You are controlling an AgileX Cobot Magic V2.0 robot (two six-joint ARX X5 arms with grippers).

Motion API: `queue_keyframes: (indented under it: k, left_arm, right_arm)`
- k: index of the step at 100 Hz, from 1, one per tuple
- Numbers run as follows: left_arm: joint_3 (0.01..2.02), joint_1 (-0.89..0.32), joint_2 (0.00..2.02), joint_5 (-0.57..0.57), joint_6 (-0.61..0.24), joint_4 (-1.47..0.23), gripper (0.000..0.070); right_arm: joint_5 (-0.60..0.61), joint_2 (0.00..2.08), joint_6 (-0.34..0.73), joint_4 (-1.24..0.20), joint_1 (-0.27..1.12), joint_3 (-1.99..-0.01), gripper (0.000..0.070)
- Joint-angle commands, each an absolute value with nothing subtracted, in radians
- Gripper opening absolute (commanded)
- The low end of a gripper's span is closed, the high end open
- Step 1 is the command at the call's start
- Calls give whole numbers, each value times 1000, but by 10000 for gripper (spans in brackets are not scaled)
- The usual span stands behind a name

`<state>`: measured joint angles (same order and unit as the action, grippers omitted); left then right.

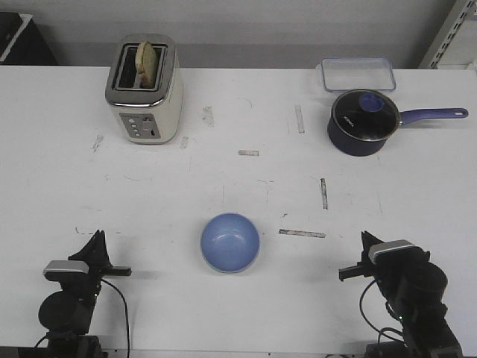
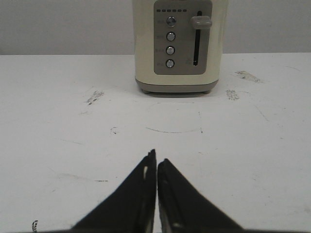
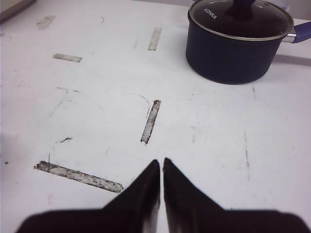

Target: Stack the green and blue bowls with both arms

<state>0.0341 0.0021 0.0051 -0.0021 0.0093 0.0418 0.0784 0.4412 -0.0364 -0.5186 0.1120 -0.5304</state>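
Sitting empty mid-table — blue bowl (image 1: 229,242); saucepan (image 1: 361,122) lidded; left gripper (image 2: 156,162), right gripper (image 3: 161,167) pinched closed.

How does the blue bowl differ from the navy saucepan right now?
The blue bowl is light periwinkle, while the saucepan is dark navy. The bowl is open and empty, with no handle; the saucepan wears a glass lid and has a long handle pointing right. The bowl sits near the robot between both arms; the saucepan sits far back on the right. Both stand upright on the white table.
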Motion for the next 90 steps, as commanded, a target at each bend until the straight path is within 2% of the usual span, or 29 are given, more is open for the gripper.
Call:
queue_keyframes:
  k: [1,42,49,55,71,90]
  left_arm:
    - [13,2,3,-2,11,53,2]
    - [13,2,3,-2,11,53,2]
    - [13,2,3,-2,11,53,2]
    - [13,2,3,-2,11,53,2]
    - [13,2,3,-2,11,53,2]
    - [13,2,3,-2,11,53,2]
  right_arm:
    - [78,445,-23,-509,114,-539,1]
    - [78,445,-24,-509,114,-539,1]
    - [53,444,-84,-508,113,-539,1]
    - [32,434,-84,-508,112,-539,1]
    - [25,406,-112,-396,97,-487,1]
    - [26,279,-129,-204,13,-290,1]
